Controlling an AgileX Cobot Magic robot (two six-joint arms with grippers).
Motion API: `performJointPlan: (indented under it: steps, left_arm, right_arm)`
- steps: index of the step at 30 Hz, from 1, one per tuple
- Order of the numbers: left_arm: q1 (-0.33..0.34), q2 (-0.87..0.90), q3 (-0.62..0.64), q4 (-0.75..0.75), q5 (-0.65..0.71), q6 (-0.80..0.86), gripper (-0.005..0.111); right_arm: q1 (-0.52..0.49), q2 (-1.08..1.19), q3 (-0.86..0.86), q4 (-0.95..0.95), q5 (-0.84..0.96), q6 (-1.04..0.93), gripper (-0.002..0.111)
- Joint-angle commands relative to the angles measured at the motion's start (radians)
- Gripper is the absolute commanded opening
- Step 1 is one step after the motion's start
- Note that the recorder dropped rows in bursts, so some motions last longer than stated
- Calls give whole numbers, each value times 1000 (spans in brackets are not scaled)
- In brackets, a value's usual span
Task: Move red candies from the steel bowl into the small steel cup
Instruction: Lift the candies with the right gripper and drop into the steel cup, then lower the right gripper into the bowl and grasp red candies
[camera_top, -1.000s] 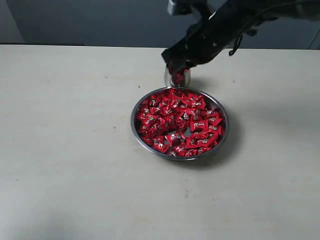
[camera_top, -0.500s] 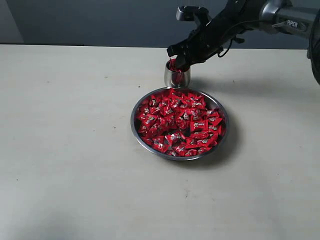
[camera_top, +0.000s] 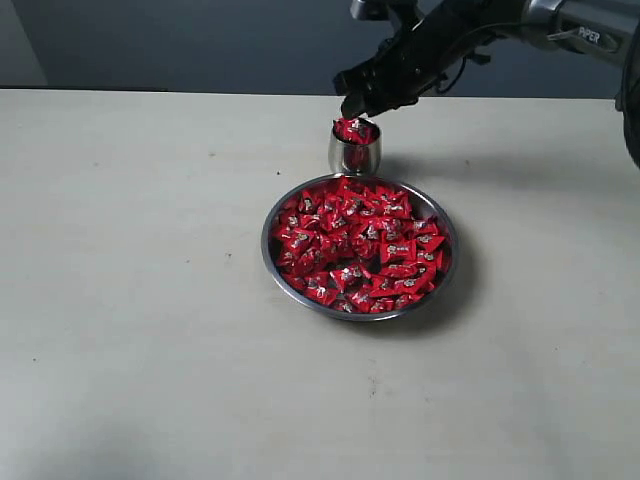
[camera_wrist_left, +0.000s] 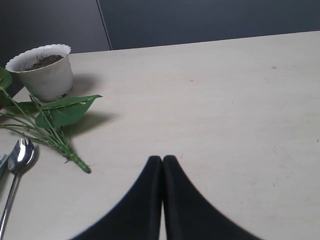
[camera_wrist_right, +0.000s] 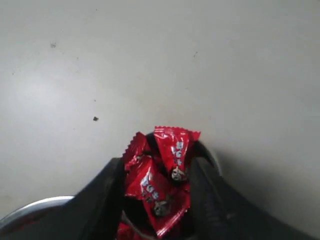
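A: Where do the red candies (camera_top: 360, 245) lie?

B: Most fill the steel bowl (camera_top: 265, 243) in the middle of the table (camera_top: 130, 300); a few are heaped above the rim of the small steel cup (camera_top: 355, 158), which stands just beyond the bowl's far edge; whether the two touch I cannot tell.

A: And the right end effector (camera_top: 362, 105)?

B: It hangs just above the cup; its fingers are partly open, one to each side of the heap, gripping nothing.

A: The left end effector (camera_wrist_left: 162, 160)?

B: Well above the table; fingers pressed together, nothing between them; a white pot (camera_wrist_left: 42, 70), a leafy stem (camera_wrist_left: 60, 117) and a spoon (camera_wrist_left: 19, 155) are nearby.
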Motion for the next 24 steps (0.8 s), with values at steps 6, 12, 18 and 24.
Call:
performJointPlan:
  steps: [6, 12, 18, 24]
  left_arm:
    - [-1, -4, 6, -5, -6, -4, 0]
    - [-1, -4, 6, -5, -6, -4, 0]
    - [-1, -4, 6, -5, -6, -4, 0]
    - [-1, -4, 6, -5, -6, -4, 0]
  right_arm:
    - [-8, -108, -28, -159, 123, 154, 42]
    - [-6, -128, -28, -140, 255, 165, 42]
    - [-6, -139, -1, -113, 307, 165, 42]
    - [-3, -225, 232, -81, 216, 152, 42]
